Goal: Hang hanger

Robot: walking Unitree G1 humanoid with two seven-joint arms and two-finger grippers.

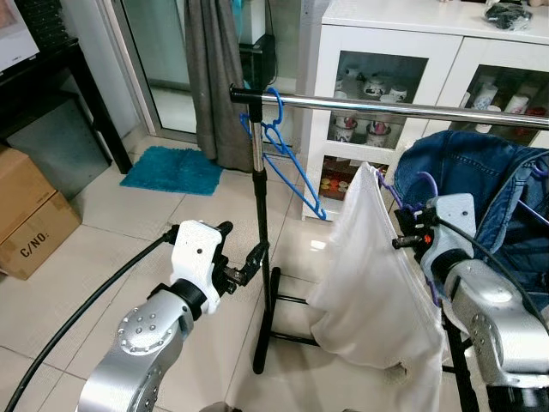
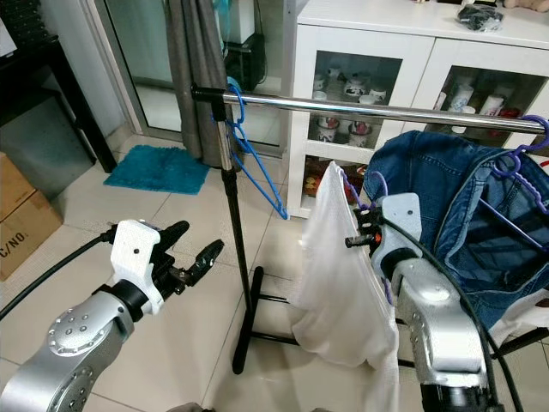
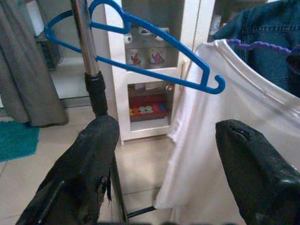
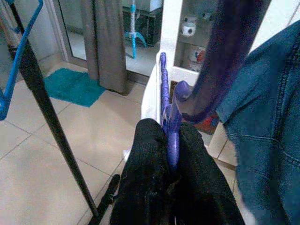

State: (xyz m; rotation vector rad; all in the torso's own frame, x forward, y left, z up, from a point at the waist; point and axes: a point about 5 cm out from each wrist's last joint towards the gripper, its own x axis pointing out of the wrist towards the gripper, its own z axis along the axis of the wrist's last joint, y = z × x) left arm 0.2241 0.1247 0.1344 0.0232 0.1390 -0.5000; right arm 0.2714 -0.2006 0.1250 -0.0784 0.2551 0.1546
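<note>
My right gripper (image 4: pixel 171 136) is shut on the neck of a purple hanger (image 1: pixel 426 183) that carries a white garment (image 1: pixel 373 275). Its hook sits below the chrome rail (image 1: pixel 386 108), apart from it. An empty blue hanger (image 1: pixel 292 167) hangs at the rail's left end. A denim jacket (image 1: pixel 480 184) hangs from another purple hanger at the right. My left gripper (image 1: pixel 242 242) is open with nothing between its fingers, low beside the rack's upright pole (image 1: pixel 259 223).
A white glass-door cabinet (image 1: pixel 386 51) stands behind the rack. A grey curtain (image 1: pixel 214 77) and teal mat (image 1: pixel 171 169) are at the back, with cardboard boxes (image 1: pixel 30 215) at the left. The rack's black base (image 1: pixel 274 326) lies on the tile floor.
</note>
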